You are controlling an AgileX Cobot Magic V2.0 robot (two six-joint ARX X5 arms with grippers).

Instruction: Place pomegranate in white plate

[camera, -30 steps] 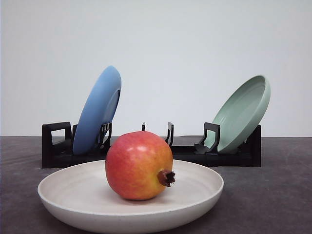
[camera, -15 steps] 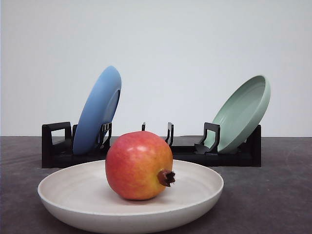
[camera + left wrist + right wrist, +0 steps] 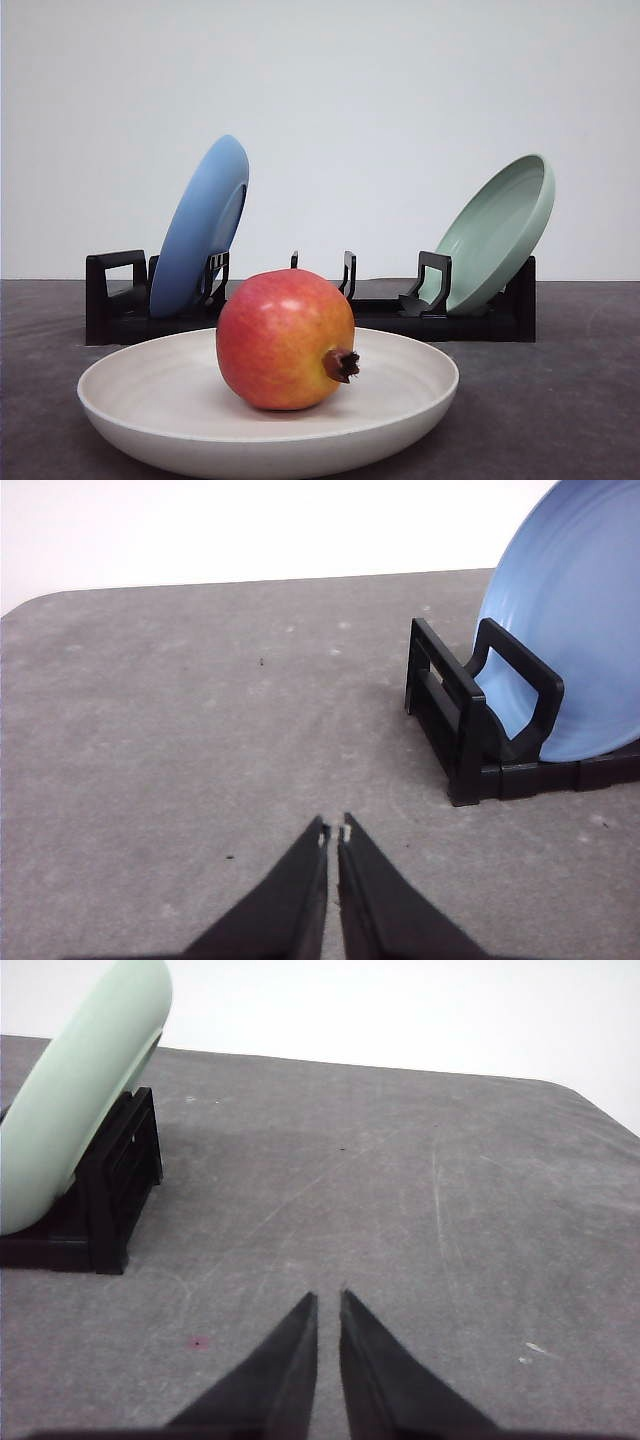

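Observation:
The red and yellow-orange pomegranate rests inside the white plate at the near middle of the front view, its brown calyx pointing right. My left gripper is shut over bare grey table, its tips close together, with the blue plate beside it. My right gripper is shut too, holding nothing, above bare table beside the green plate.
A black dish rack stands behind the white plate. A blue plate leans in its left end, also seen as blue plate. A pale green plate leans at the right end, also seen as green plate.

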